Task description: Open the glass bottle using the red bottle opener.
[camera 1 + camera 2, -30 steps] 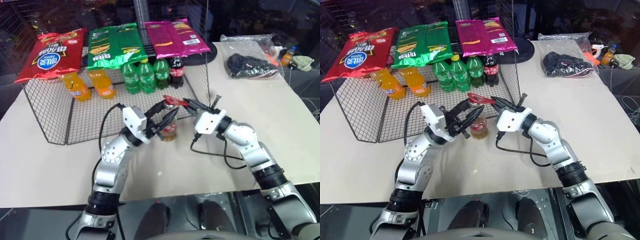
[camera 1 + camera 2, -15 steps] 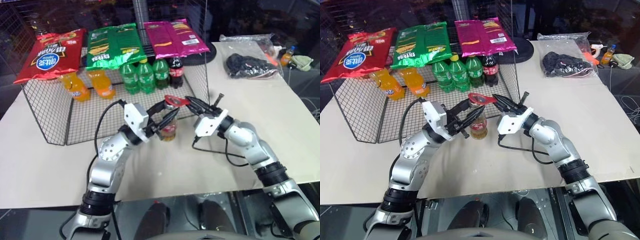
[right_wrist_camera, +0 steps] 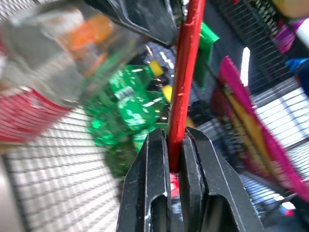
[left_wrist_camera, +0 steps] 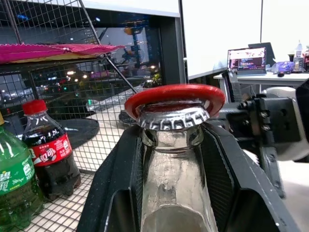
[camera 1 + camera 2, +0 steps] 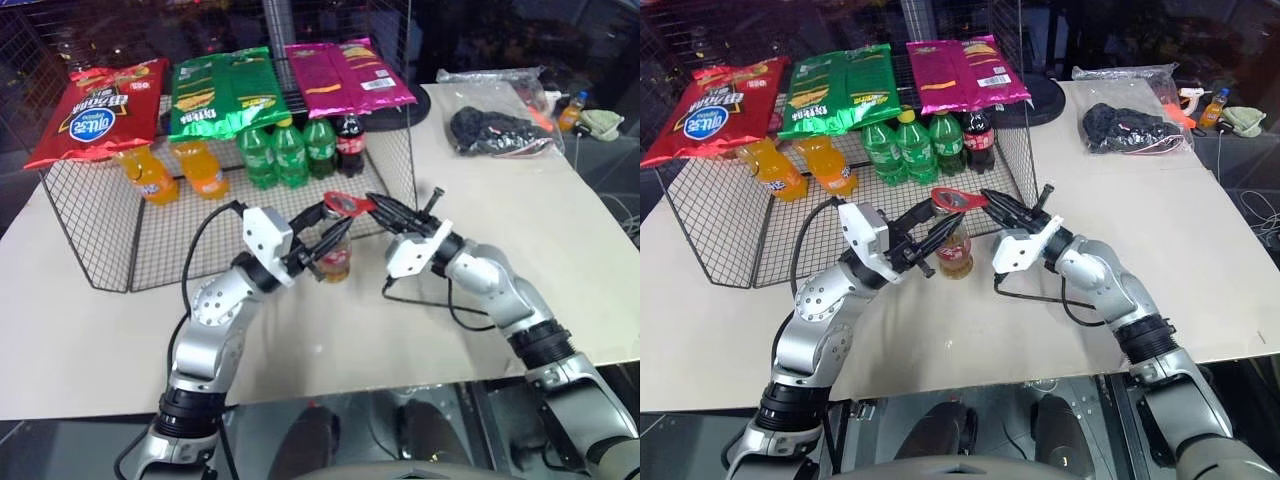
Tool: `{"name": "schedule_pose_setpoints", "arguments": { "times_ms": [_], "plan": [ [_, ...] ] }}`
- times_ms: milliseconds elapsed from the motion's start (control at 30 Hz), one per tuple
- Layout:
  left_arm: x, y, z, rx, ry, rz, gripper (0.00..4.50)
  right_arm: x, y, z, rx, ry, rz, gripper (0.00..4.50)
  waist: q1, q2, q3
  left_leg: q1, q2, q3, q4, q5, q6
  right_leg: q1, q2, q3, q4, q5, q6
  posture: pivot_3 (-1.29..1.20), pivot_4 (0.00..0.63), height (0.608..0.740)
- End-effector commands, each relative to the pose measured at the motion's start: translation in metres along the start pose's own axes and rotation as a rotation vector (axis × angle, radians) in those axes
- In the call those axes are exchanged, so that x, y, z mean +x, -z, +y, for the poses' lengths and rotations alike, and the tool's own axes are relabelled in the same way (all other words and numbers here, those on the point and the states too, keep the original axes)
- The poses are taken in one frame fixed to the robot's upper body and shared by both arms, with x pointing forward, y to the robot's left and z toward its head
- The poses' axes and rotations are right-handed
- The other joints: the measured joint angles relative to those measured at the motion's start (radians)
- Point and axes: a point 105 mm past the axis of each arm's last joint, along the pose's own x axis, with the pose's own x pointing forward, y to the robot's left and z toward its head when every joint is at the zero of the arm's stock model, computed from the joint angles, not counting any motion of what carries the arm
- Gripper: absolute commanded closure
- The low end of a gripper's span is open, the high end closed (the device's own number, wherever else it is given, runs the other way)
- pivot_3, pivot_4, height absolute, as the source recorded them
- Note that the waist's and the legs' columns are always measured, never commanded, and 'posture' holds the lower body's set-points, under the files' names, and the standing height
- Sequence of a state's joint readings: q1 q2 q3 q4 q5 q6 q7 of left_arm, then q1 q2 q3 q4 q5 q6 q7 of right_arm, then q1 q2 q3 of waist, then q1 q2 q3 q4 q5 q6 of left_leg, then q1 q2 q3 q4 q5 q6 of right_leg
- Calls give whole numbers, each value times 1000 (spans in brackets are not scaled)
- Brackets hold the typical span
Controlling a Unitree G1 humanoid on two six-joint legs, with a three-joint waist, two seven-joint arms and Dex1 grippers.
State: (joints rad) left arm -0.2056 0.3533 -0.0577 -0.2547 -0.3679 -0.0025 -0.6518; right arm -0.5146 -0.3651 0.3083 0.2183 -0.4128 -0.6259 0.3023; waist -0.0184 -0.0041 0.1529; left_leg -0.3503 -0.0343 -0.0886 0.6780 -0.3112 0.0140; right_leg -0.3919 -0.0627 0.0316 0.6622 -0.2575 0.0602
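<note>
Beige tabletop [image 5: 560, 250], dark surroundings.

Glass bottle [image 3: 53, 53] blurred, partly out of frame

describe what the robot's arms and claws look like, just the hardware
Both arms are silver-grey metal segments with black rings at the joints. Each wrist carries a white boxy block, with a looping black cable running back to the forearm. The left claw and the right claw each have two slim black fingers; up close the left claw's fingers are broad with a finely textured inner face.
</note>
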Motion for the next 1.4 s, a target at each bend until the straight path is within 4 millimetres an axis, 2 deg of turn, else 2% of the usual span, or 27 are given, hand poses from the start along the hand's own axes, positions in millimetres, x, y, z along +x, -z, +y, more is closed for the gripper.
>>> {"name": "schedule_pose_setpoints", "arguments": {
  "times_ms": [33,400,667,700,767,867,1000,1400],
  "plan": [
    [-7,29,1,-34,-22,131,3288,8,-19,22,38,-95,-73,4500,0,0,0,2,0,1,-1,0,0,1,0,1,0,0,0,0,150,740],
    [-9,22,1,-56,-39,70,3288,13,-10,-33,170,226,-30,4500,0,0,1,5,0,1,-8,1,-2,3,0,1,-4,0,0,0,150,740],
    [-11,20,2,-64,-59,47,3288,14,-5,-37,192,258,-7,4500,2,0,1,5,0,0,-10,1,-2,3,0,0,-6,0,0,0,150,740],
    [-11,20,3,-68,-64,43,2523,14,-5,-37,193,258,-6,4500,2,0,1,5,0,0,-10,1,-2,2,0,0,-6,0,0,0,150,740],
    [-12,20,5,-62,-71,44,2087,14,-4,-36,196,258,-2,4500,1,0,2,5,0,0,-10,1,-2,2,0,0,-6,0,0,0,150,740],
    [-12,20,7,-62,-72,41,748,13,-3,-34,201,257,5,4500,0,-1,4,-1,0,1,-10,1,-2,-5,0,1,-5,0,0,0,150,740],
    [-12,20,7,-63,-70,41,748,11,0,-34,204,258,14,4500,0,-1,4,-17,0,1,-9,3,-4,-20,0,1,-4,0,0,0,150,740],
    [-7,2,8,-33,-52,-10,748,10,2,-31,215,256,27,4500,0,-1,4,-19,0,1,-9,3,-5,-22,0,1,-6,0,0,0,150,740]
  ]
}}
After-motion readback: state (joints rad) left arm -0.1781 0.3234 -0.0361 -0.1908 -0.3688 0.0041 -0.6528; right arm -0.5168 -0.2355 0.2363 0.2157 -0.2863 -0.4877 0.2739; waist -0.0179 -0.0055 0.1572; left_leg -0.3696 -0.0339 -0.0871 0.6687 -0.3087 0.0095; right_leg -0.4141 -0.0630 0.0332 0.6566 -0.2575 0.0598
